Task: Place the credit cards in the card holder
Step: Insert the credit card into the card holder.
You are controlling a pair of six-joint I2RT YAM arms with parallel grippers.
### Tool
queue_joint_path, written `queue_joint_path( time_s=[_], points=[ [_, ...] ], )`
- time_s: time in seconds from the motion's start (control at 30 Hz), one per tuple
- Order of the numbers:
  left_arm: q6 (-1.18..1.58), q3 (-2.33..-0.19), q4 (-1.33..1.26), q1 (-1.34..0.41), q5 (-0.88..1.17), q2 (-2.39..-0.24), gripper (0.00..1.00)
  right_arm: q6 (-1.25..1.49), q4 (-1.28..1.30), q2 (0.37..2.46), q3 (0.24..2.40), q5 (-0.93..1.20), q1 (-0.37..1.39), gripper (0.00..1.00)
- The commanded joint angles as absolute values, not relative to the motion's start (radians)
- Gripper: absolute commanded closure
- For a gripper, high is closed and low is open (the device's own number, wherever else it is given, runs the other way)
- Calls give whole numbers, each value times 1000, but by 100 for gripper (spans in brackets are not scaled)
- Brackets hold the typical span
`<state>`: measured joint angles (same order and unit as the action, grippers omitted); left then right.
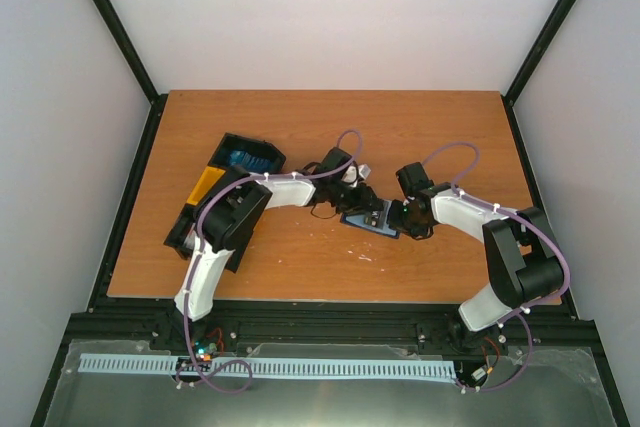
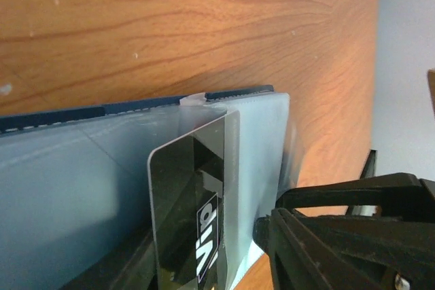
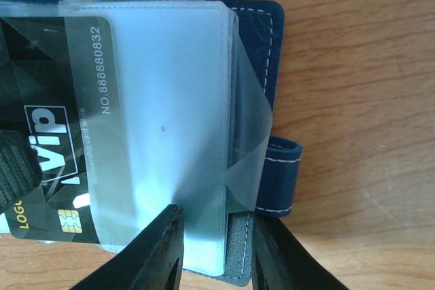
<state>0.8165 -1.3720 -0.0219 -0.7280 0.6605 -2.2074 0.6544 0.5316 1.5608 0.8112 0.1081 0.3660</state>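
The navy card holder (image 1: 368,219) lies open mid-table between both grippers, its clear sleeves (image 3: 170,100) fanned over the stitched blue cover (image 3: 272,25). A dark grey "Vip" credit card (image 2: 194,195) sits partly inside one clear sleeve, and its number side (image 3: 61,100) shows in the right wrist view. My left gripper (image 2: 200,249) straddles the card's free end with its jaws apart; one black finger (image 2: 319,236) stands clear of the sleeve's edge. My right gripper (image 3: 214,256) is part open at the holder's near edge, its jaws astride the sleeve stack and grey lining.
A black-and-yellow tray (image 1: 208,187) stands at the left, with blue cards (image 1: 248,159) in its far compartment. The holder's strap loop (image 3: 282,174) sticks out beside my right fingers. Bare wooden table (image 1: 430,137) surrounds the holder.
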Motion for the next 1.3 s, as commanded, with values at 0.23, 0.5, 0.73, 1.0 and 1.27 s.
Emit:
queue_joint_path(
  time_s=[0.23,0.5,0.73,1.0,1.27],
  points=[
    [772,-1520,499,-739,422,-2210,49,663,521,1582,803,127,371,72],
    [762,-1572,595,-748,393,-2201,45,655,518,1580,803,132,371,72],
    [742,-1623,644,-757,418,-2223,43,618,484,1572,805,175,371,73],
    [724,-1686,748,-761,365,-2225,34,619,439,1606,830,194,371,76],
    [733,-1729,832,-761,304,-2219,29,608,413,1618,847,210,370,74]
  ],
)
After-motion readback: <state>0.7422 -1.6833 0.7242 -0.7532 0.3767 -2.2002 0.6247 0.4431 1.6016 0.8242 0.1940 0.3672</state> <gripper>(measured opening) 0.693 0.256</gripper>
